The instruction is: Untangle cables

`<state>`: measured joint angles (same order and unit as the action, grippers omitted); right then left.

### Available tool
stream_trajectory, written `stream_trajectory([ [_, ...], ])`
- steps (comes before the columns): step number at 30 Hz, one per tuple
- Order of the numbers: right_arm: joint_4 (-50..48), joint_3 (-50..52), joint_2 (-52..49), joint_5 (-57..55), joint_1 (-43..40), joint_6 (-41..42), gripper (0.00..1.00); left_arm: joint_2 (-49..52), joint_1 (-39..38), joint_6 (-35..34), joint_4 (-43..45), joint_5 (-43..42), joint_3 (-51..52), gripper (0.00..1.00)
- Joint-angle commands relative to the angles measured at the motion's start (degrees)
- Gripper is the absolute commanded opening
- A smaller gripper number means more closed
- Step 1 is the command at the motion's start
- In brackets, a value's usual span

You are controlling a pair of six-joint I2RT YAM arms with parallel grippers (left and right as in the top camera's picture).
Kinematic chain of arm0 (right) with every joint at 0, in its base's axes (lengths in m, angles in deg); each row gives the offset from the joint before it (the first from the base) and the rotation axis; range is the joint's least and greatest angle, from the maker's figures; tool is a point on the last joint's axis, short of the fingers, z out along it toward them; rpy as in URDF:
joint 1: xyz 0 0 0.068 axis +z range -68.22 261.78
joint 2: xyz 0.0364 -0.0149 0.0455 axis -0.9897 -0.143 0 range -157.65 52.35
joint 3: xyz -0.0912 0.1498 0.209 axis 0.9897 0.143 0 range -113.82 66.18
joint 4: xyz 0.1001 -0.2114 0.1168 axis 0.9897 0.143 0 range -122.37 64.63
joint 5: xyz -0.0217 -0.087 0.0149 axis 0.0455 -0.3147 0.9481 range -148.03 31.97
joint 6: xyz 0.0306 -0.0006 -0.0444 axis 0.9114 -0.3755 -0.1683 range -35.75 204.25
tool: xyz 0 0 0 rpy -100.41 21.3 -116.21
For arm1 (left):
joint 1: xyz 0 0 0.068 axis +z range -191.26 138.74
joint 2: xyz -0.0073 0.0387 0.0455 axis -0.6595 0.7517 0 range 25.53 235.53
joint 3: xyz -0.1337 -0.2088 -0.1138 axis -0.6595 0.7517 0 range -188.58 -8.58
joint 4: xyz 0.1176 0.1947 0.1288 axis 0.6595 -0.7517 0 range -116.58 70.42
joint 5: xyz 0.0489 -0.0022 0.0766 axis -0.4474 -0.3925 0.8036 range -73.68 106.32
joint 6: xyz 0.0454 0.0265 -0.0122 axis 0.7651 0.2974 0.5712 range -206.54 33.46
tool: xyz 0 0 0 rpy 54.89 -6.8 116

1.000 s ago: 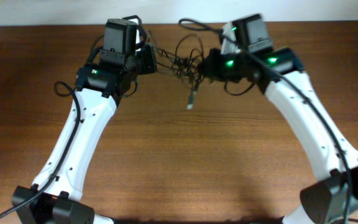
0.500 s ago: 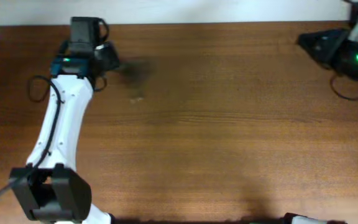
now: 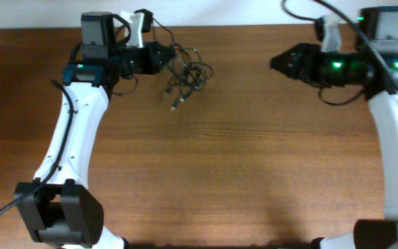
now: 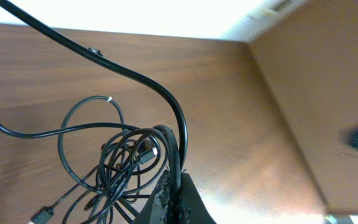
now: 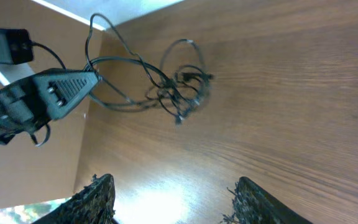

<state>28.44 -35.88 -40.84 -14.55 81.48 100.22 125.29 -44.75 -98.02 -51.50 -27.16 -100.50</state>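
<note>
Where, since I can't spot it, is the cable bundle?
Overhead, the cables lie near the far edge of the table, left of centre, beside the left gripper gripping their strands.

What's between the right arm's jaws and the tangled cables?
Just bare table between the right gripper and the cables; the overhead view shows it.

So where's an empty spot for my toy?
The middle of the table, between the left arm and right arm, is bare. So is the gap between the cables and the right hand. It's crowded by the left hand gripping the cables.
</note>
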Motion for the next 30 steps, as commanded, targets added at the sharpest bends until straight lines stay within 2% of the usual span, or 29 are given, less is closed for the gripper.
stream_trajectory([
  [1,-4.35,-0.15,-4.37,-0.92,6.05,-0.48,0.64,-0.87,-2.75,1.29,0.35,-9.68,-0.17,0.0],
  [6,-7.08,-0.15,-8.46,-8.2,11.52,4.07,0.64,-0.87,-3.19,0.37,1.33,-13.35,-0.17,0.0],
  [14,-8.33,-0.15,-12.11,-15.91,18.91,8.81,0.64,-0.87,-4.02,-8.57,3.1,-13.29,-0.17,0.05],
  [19,-11.43,-0.15,-13.38,-15.91,20.79,10.03,0.63,-0.87,-4.04,-13.38,4.09,-12.59,-0.17,0.07],
  [21,-11.82,-0.15,-13.38,-15.93,21.53,10.03,0.63,-0.87,-4.04,-14.36,4.04,-8.13,-0.17,0.0],
  [22,-11.85,-0.15,-13.38,-15.93,21.86,10.03,0.63,-0.87,-4.02,-17.7,4.02,-4.59,-0.17,0.0],
  [24,-12.57,-0.15,-13.38,-15.98,22.84,9.79,0.63,-0.87,-4.04,-30.62,4.07,5.4,-0.17,0.0],
  [26,-13.55,-0.15,-13.38,-15.93,23.89,9.27,0.63,-0.87,-4.04,-42.21,4.02,11.65,-0.17,0.02],
  [27,-14.14,-0.15,-13.38,-15.82,24.41,8.2,0.63,-0.87,-4.04,-47.08,4.02,12.98,-0.17,0.07],
  [30,-16.46,-0.15,-13.38,-15.93,26.77,3.89,0.63,-0.87,-4.33,-57.77,4.02,13.31,-0.17,0.09],
])
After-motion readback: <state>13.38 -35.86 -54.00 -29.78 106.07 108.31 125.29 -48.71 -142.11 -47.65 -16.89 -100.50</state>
